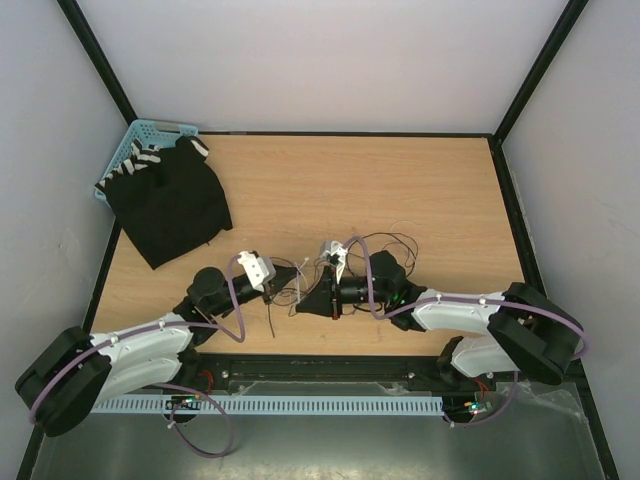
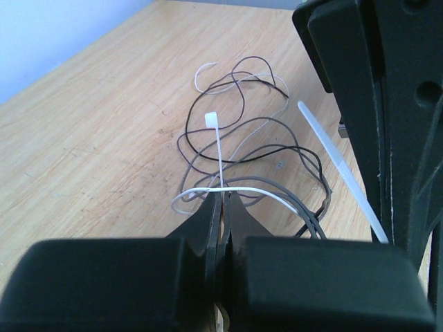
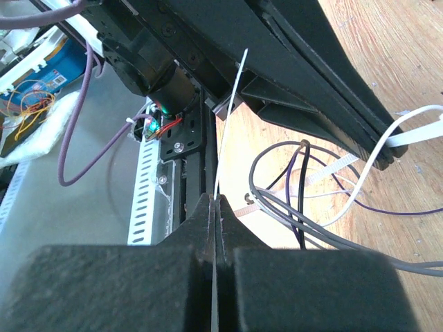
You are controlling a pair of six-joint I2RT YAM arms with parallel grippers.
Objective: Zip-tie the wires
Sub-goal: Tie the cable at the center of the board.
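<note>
The wires (image 2: 243,156) are thin dark and grey strands lying in loose loops on the wooden table (image 1: 420,180), just past my left gripper (image 2: 225,194). That gripper is shut on a white zip tie (image 2: 219,153) whose square head stands up over the loops. A thin white wire (image 2: 263,190) crosses its tips. My right gripper (image 3: 215,200) is shut on the tail of the same zip tie, whose end rises from its jaws. The wires (image 3: 299,207) lie to its right. In the top view both grippers (image 1: 283,283) (image 1: 303,301) meet near the table's front middle, with wires (image 1: 395,243) behind.
A blue basket (image 1: 140,140) and a black cloth (image 1: 170,205) sit at the back left. A white slotted cable duct (image 1: 300,405) runs along the near edge below the arm bases. Purple robot cables (image 1: 236,300) loop over both arms.
</note>
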